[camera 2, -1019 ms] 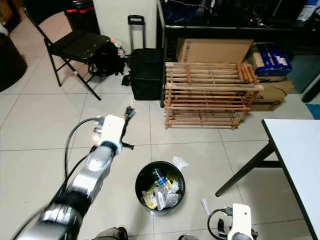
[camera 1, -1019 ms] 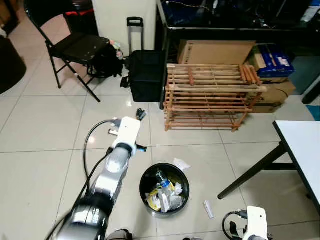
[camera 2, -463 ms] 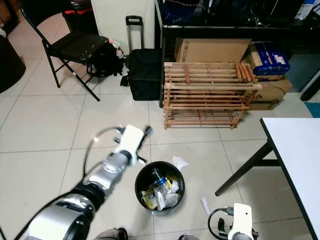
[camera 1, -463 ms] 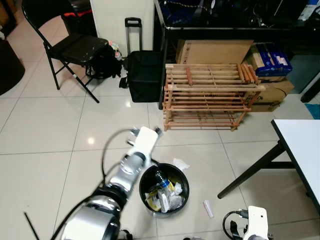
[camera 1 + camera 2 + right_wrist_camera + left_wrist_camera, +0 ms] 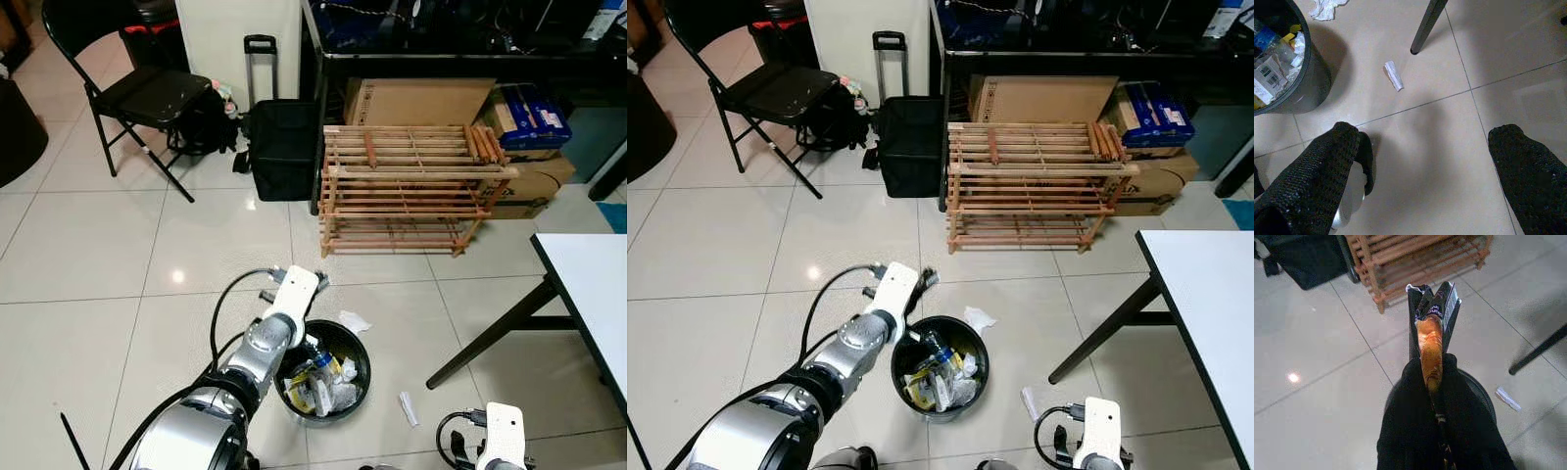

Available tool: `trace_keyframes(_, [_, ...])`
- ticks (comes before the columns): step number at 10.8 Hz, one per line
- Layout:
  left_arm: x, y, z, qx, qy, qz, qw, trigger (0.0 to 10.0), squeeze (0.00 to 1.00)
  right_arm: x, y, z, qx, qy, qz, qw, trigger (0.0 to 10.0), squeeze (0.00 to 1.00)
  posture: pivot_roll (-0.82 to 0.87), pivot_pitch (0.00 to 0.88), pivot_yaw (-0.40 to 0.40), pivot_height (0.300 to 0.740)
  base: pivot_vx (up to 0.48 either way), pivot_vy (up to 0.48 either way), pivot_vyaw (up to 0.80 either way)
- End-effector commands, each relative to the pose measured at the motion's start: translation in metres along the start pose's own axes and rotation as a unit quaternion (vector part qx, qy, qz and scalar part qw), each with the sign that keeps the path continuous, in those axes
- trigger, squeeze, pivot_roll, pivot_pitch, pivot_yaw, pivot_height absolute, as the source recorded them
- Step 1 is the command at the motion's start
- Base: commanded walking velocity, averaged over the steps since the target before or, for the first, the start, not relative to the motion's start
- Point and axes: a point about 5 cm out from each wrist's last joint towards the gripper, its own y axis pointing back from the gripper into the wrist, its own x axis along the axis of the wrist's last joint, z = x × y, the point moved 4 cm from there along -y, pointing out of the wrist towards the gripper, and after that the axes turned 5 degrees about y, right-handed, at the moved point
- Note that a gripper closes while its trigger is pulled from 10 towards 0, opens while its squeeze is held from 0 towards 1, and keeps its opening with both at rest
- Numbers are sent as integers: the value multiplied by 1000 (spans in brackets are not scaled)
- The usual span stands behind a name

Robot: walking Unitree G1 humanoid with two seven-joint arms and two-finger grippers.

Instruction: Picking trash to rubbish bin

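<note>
My left gripper [image 5: 1431, 366] is shut on an orange and black snack wrapper [image 5: 1432, 331] that sticks out beyond its fingers. In the eye views the left gripper [image 5: 315, 282] hovers at the far left rim of the round black rubbish bin [image 5: 365, 374], which holds bottles, wrappers and paper. A crumpled white tissue [image 5: 355, 321] lies on the tiles just behind the bin. A small rolled white paper [image 5: 409, 408] lies on the floor to its right. My right gripper [image 5: 1425, 171] hangs low and open over bare tiles, near the rolled paper [image 5: 1394, 76] and the bin wall [image 5: 1310, 83].
A wooden slatted rack [image 5: 411, 186] stands ahead, with cardboard boxes [image 5: 421, 98] behind it. A black trolley case [image 5: 284, 147] and a black folding chair [image 5: 147, 93] stand at the back left. A white table [image 5: 593, 294] on a slanted black leg [image 5: 490, 333] is on the right.
My left arm has swung right and nearer, bringing the wrapper from over the open tiles to the bin's rim. The right arm has stayed still.
</note>
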Motion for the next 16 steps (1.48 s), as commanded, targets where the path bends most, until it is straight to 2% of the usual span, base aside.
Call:
trace_keyframes(1, [-7, 0, 11, -18, -6, -16, 1000, 10000, 0, 1, 0, 2, -6, -10, 6, 1000, 10000, 0, -102, 87, -19, 740, 0, 0, 0])
trace_keyframes(3, [-4, -2, 36, -51, -21, -18, 998, 10000, 0, 2, 0, 1, -4, -11, 7, 1000, 10000, 0, -117, 88, -18, 740, 0, 0, 0])
trace_keyframes(5, [-3, -3, 53, -77, -32, -17, 996, 10000, 0, 1, 0, -1, 6, -15, 7, 1000, 10000, 0, -123, 91, -18, 740, 0, 0, 0])
trace_keyframes(6, [-3, -3, 54, -79, -33, -16, 996, 10000, 0, 0, 0, -6, 25, -25, 4, 999, 10000, 0, -121, 95, -18, 740, 0, 0, 0])
trace_keyframes(7, [-2, -3, 53, -78, -31, -15, 996, 10000, 0, -4, 2, -23, 86, -38, -5, 996, 10000, 0, -119, 96, -18, 740, 0, 0, 0])
trace_keyframes(8, [-2, -3, 51, -76, -31, -14, 997, 10000, 0, -8, 5, -43, 153, -54, -16, 987, 10000, 0, -115, 98, -20, 740, 0, 0, 0])
trace_keyframes(10, [-1, -3, 50, -73, -32, -13, 997, 10000, 0, -10, 10, -60, 211, -88, -22, 973, 10000, 0, -113, 101, -20, 740, 0, 0, 0])
trace_keyframes(11, [0, -3, 50, -73, -32, -12, 997, 10000, 0, -10, 14, -70, 250, -114, -24, 961, 10000, 0, -112, 104, -19, 740, 0, 0, 0])
trace_keyframes(12, [0, -3, 50, -74, -35, -12, 997, 10000, 0, -6, 16, -75, 283, -154, -20, 946, 10000, 0, -115, 105, -20, 740, 0, 0, 0])
trace_keyframes(14, [-1, -3, 52, -76, -39, -12, 996, 10000, 0, 0, 19, -79, 309, -191, -10, 932, 10000, 0, -115, 105, -20, 740, 0, 0, 0])
trace_keyframes(16, [0, -3, 51, -75, -40, -12, 996, 10000, 0, 15, 14, -70, 289, -243, 24, 926, 10000, 0, -108, 105, -18, 740, 0, 0, 0])
